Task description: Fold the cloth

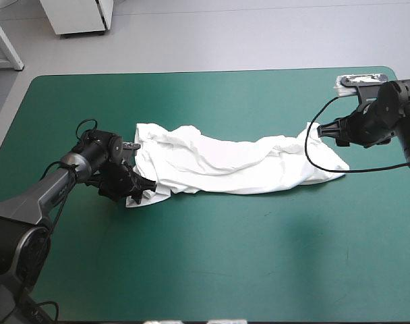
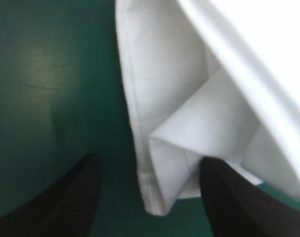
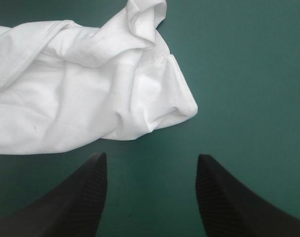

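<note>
So far, I judge, no fold is made: the T-shirt (image 1: pixel 225 165) lies stretched out and rumpled on the teal-green counter (image 1: pixel 259 256), my left pincer (image 2: pixel 150 159) open astride one corner of it, my right pincer (image 3: pixel 151 156) open just short of its other end.

The tabletop (image 1: pixel 259 256), with its teal-green cover, carries a single white T-shirt (image 1: pixel 225 165), rumpled and drawn out in a long band from its left part toward the right edge.
</note>
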